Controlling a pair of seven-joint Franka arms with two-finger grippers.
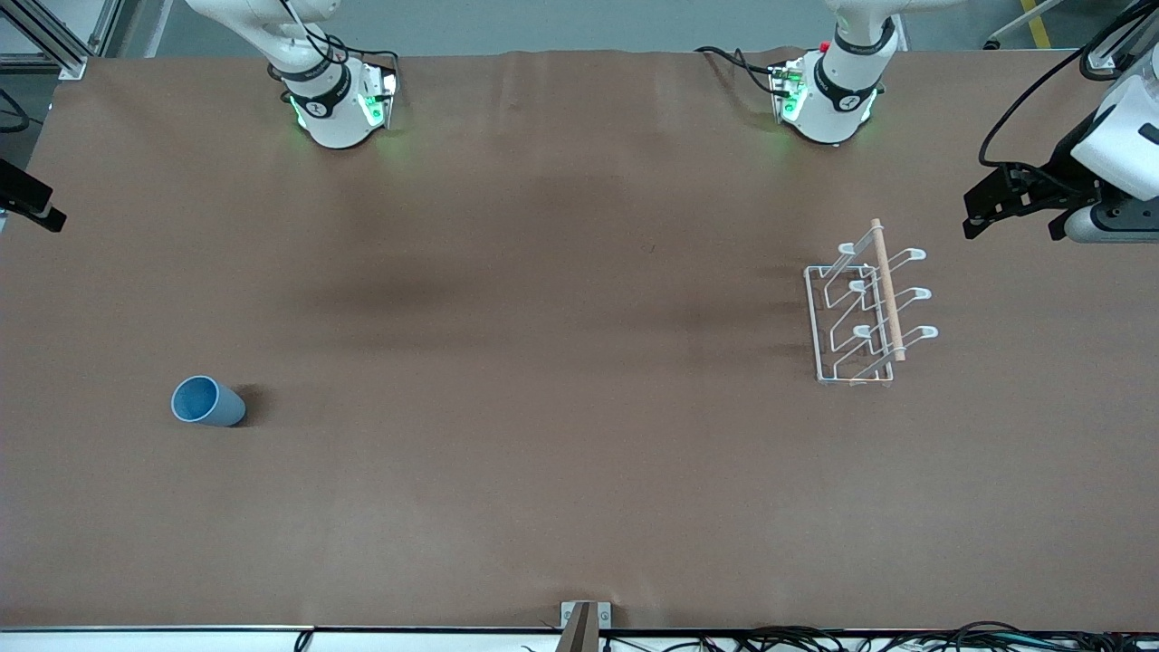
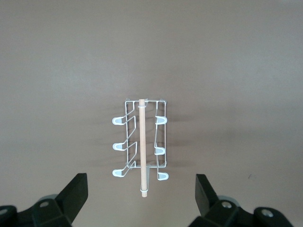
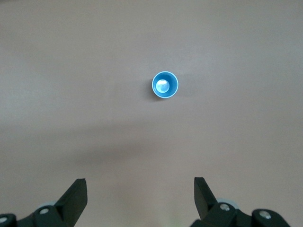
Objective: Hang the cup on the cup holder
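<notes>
The light-blue cup [image 1: 208, 401] stands upright, mouth up, on the brown table toward the right arm's end. In the right wrist view it [image 3: 164, 85] shows from straight above, far below. My right gripper [image 3: 140, 182] is open and empty, high over the table; only its edge [image 1: 36, 210] shows in the front view. The white wire cup holder [image 1: 860, 312] with its wooden rod [image 1: 887, 290] stands toward the left arm's end, its pegs bare. My left gripper [image 1: 1012, 217] is open and empty, high up beside the holder [image 2: 140, 146], with the rod's end between its fingers in the left wrist view [image 2: 141, 182].
Brown covering [image 1: 561, 362] spans the whole table. The two arm bases [image 1: 340, 109] [image 1: 828, 100] stand at the table's edge farthest from the front camera. A small metal bracket [image 1: 585, 619] and cables [image 1: 860, 638] lie along the nearest edge.
</notes>
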